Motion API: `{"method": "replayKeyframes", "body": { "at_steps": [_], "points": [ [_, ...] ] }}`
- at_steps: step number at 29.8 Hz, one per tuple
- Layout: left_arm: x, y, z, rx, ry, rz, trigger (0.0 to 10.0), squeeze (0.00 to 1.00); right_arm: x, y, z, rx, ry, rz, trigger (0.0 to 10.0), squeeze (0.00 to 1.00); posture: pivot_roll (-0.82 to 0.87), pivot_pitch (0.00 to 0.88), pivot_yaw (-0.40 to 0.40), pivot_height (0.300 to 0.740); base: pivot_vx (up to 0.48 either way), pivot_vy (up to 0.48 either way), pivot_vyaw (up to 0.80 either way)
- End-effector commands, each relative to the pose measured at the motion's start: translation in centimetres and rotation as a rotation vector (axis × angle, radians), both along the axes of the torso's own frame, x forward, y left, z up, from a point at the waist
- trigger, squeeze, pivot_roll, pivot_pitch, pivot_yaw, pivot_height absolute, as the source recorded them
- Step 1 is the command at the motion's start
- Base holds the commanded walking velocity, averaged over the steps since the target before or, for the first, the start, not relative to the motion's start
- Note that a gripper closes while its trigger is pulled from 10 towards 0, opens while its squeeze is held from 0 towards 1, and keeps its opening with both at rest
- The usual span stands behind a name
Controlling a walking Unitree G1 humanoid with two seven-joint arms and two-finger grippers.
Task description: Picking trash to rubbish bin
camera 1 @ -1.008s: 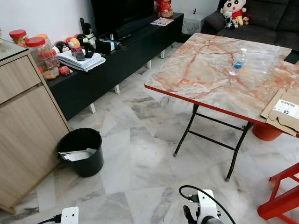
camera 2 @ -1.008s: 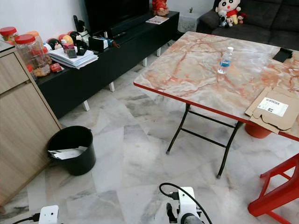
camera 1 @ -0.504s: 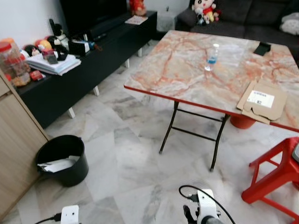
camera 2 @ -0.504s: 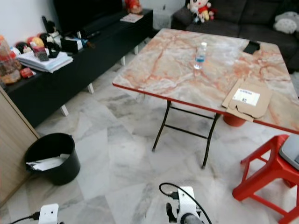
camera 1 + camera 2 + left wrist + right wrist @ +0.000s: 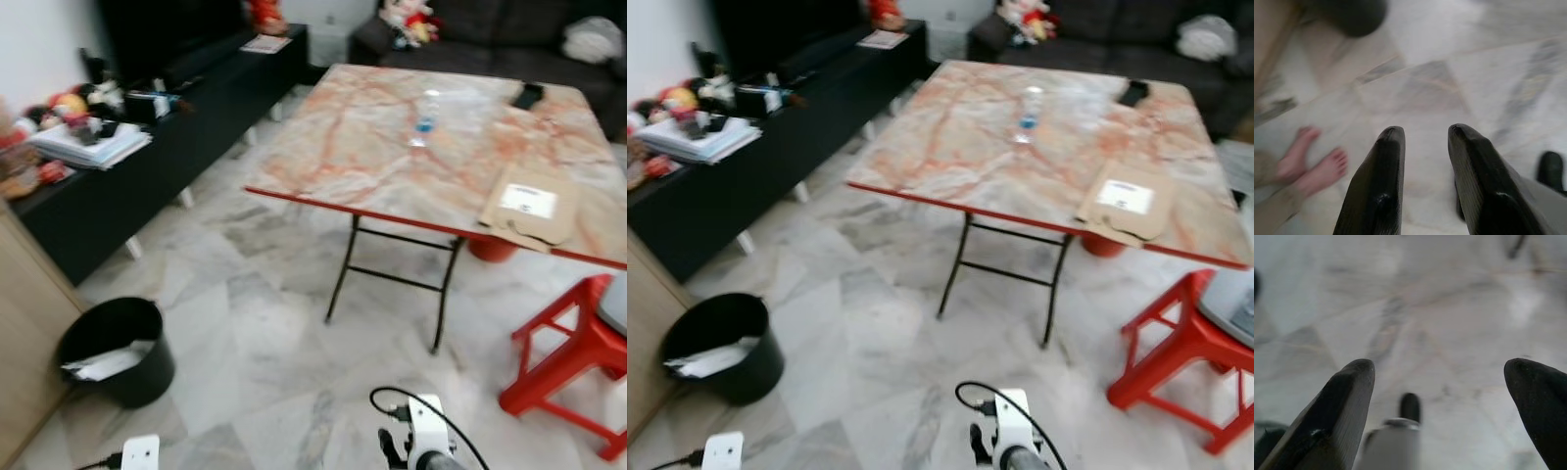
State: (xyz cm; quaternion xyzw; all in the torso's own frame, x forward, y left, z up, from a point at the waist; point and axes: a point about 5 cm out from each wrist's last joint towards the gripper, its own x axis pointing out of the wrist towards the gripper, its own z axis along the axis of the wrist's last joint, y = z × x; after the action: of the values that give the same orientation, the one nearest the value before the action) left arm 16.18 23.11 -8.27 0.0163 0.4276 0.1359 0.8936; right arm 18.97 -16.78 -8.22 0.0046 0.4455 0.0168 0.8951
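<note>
plastic bottle (image 5: 424, 117) upright on marble table (image 5: 343, 157), long axis vertical

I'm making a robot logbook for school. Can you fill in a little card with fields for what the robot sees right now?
bin: black rubbish bin on the floor by the wooden cabinet, white paper inside
table: marble-look table with red edge
on table: water bottle, flattened cardboard
seat: red stool beside the table
left gripper: open, over the floor
right gripper: open wide, holding nothing
person: bare feet on the tiles
</note>
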Motion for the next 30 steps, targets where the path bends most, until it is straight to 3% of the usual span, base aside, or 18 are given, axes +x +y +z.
{"method": "replayKeyframes", "body": {
  "at_steps": [1, 18, 21, 26, 29, 30],
  "points": [
    [-1.0, 0.5, -0.3, 0.012, 0.041, 0.007, 10.0, 0.0, 0.3, 0.3, 0.1, 0.006, -0.009, -0.001, 10.0, 0.0, 0.05, 0.0, 0.015, 0.74, 0.0, 0.0, -0.76],
    [-0.5, 0.6, 0.0, 0.044, 0.011, -0.042, 10.0, 0.0, 0.4, 0.5, 0.2, 0.015, -0.023, -0.001, 10.0, 0.0, 0.05, 0.0, 0.023, 0.74, 0.0, 0.0, -0.73],
    [0.4, 0.7, 0.7, 0.069, -0.073, -0.074, 10.0, 0.0, 1.0, 0.6, 0.6, 0.021, -0.061, 0.011, 10.0, 0.0, 0.05, 0.0, 0.026, 0.74, 0.0, 0.0, 0.0],
    [3.3, 1.5, 4.1, 0.173, -0.377, -0.116, 10.0, 0.0, 3.6, 0.4, 2.5, 0.012, -0.224, 0.067, 10.0, 0.0, 0.07, 0.0, 0.023, 0.74, 0.0, 0.0, 0.0],
    [3.6, 1.6, 4.4, 0.18, -0.405, -0.119, 10.0, 0.0, 3.9, 0.3, 2.7, 0.013, -0.238, 0.067, 10.0, 0.0, 0.07, 0.0, 0.023, 0.74, 0.0, 0.0, 0.0],
    [6.3, 0.6, 7.7, 0.244, -0.591, -0.239, 10.0, 0.0, 5.8, -0.1, 4.3, 0.021, -0.338, 0.064, 10.0, 0.0, 0.07, 0.0, 0.017, 0.74, 0.0, 0.0, 0.0]
  ]
}}
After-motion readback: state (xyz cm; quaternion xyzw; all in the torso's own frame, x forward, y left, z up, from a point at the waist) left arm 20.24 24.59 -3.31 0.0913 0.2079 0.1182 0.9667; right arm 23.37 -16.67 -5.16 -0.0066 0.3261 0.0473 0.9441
